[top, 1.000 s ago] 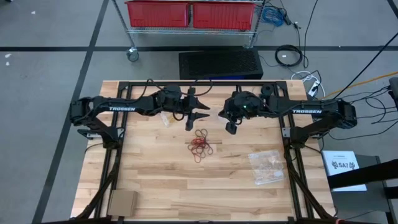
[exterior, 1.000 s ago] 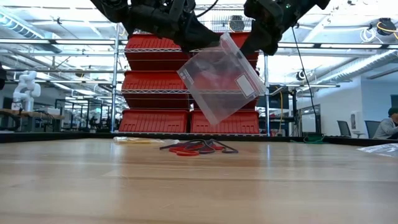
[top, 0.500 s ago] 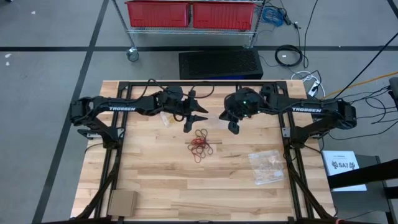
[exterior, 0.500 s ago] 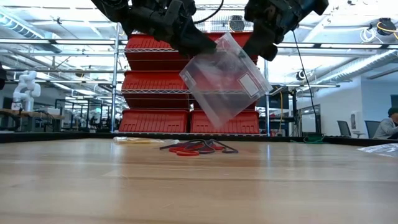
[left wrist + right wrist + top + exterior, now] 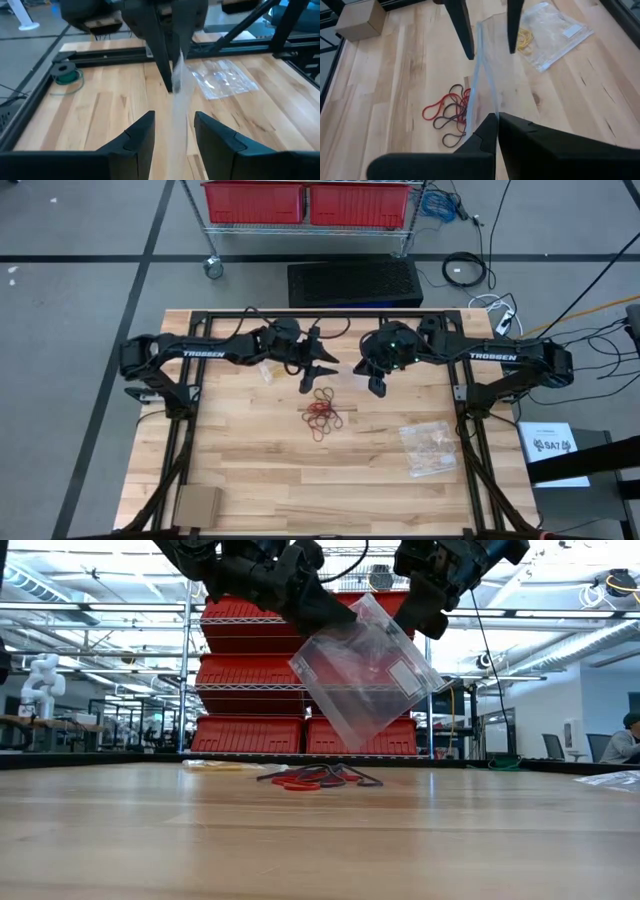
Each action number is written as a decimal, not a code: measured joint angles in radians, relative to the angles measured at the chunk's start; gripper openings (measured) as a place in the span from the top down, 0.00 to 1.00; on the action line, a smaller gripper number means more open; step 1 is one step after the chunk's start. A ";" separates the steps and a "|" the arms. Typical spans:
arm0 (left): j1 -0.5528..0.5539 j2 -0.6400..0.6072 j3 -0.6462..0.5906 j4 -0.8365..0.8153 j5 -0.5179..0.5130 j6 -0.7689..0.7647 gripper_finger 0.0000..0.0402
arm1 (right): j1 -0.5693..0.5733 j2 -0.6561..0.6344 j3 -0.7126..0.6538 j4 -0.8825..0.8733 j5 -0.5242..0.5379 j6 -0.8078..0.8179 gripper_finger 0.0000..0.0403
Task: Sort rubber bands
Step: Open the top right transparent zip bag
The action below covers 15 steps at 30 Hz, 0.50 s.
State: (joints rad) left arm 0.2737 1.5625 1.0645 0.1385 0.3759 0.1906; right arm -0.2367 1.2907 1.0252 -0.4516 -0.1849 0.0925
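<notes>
A clear plastic bag [image 5: 362,672] with a white label hangs in the air between my two grippers, above a pile of red and dark rubber bands [image 5: 323,412] lying on the wooden table [image 5: 250,470]. My right gripper [image 5: 496,120] is shut on the bag. My left gripper [image 5: 172,135] is open, with one finger on either side of the bag's opposite upper edge [image 5: 480,35]; I see no touch. In the low view both grippers are at the top of the picture. My right gripper pinches the bag's upper edge near a corner [image 5: 487,107] between its two shut fingers, slanting down from the table's right. The bag hangs tilted below the fingers, clear of the table, edge-on to both wrist views.
A second clear bag [image 5: 265,370] holding yellowish bands lies under the left arm. A third clear bag [image 5: 430,448] lies at the right. A small cardboard box [image 5: 197,505] sits at the near left corner. Black frame rails [image 5: 310,313] border the table.
My left gripper has edged closer to the bag's upper edge, staying open. My right gripper has turned a little at the wrist, and the hanging bag has swung slightly with it, still clear of the table.
</notes>
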 joint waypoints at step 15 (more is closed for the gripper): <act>0.000 0.001 0.013 -0.015 -0.011 0.064 0.98 | -0.013 0.000 0.000 -0.016 0.006 -0.002 1.00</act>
State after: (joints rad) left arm 0.2737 1.5639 1.0771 0.1238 0.3653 0.2547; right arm -0.2501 1.2907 1.0256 -0.4679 -0.1791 0.0906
